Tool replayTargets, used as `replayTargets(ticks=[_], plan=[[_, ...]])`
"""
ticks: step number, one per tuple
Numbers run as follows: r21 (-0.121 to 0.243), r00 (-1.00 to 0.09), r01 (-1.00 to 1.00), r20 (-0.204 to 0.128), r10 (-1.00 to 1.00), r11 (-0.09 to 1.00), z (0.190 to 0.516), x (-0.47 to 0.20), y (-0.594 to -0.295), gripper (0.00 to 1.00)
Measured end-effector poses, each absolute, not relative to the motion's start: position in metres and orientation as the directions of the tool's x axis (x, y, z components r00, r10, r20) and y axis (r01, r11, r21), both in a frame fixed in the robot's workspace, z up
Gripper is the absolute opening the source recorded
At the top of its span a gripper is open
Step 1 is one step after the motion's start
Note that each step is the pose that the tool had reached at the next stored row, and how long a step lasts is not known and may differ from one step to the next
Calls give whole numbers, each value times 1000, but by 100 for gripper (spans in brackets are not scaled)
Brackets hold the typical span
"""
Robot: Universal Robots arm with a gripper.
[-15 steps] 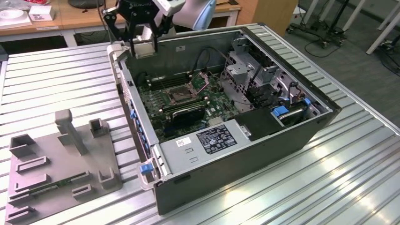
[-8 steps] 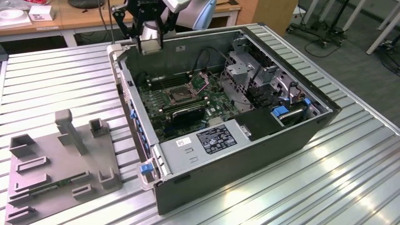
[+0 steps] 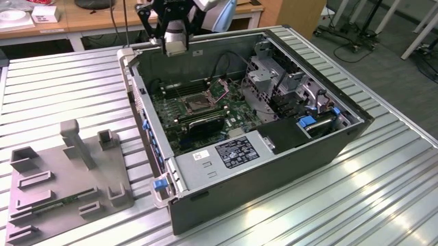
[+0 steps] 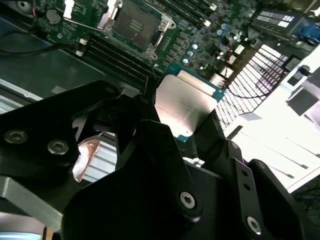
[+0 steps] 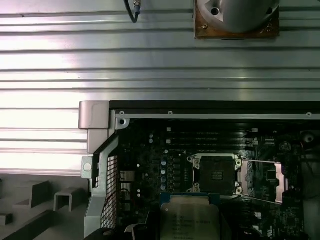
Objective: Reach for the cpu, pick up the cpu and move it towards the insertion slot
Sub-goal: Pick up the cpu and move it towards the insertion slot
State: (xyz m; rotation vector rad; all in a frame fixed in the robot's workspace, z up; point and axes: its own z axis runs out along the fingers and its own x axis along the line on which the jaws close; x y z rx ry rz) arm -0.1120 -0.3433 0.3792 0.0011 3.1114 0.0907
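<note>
Your cpu (image 4: 186, 107) sits clamped in the pincer (image 4: 172, 125), lifted above the open computer case (image 3: 274, 169) near its back wall. Pickup is done; the insertion slot (image 5: 216, 173) lies open below, short of alignment, so transfer remains unfinished.

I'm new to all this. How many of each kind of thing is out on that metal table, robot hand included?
computer case: 1
insertion slot on the board inside the case: 1
cpu, gripped in the hand: 1
hand: 1
grey plastic tray: 1
green memory stick lying in the tray: 1
Total: 6
</note>
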Motion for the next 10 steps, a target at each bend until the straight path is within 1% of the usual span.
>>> replayTargets(ticks=[10], plan=[[58,-1000,0,-30,2,998,378,-85,-335,55]])
